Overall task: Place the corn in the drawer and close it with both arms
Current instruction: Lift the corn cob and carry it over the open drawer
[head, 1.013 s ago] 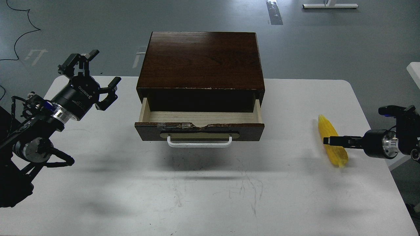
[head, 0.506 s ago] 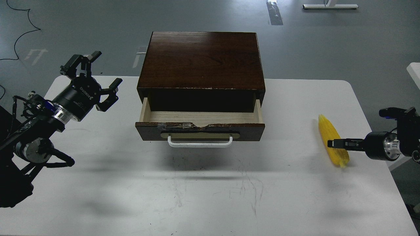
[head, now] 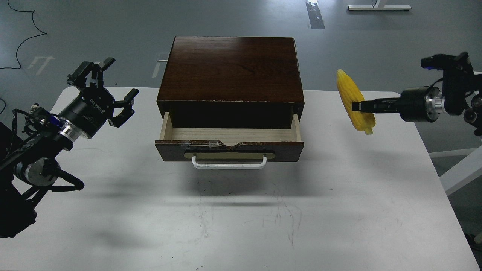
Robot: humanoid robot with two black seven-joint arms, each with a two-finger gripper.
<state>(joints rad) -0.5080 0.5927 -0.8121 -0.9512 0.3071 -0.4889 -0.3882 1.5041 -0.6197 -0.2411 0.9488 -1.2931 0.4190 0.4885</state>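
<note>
The dark brown drawer point(head: 229, 149) stands pulled open under its cabinet top, its pale wood inside empty, with a white bar handle point(head: 229, 163) on the front. My right gripper point(head: 357, 106) is shut on the yellow corn point(head: 354, 101) and holds it in the air, to the right of the cabinet and well above the table. My left gripper point(head: 109, 84) is open and empty, raised to the left of the cabinet.
The cabinet top point(head: 231, 67) sits at the back middle of the white table point(head: 241, 218). A white table leg frame shows at the far right beyond the table's edge point(head: 457, 177). A black cable lies on the floor at the back left point(head: 22, 41).
My right gripper has lifted the corn off the table, up and slightly left toward the cabinet. The left arm has barely moved.
</note>
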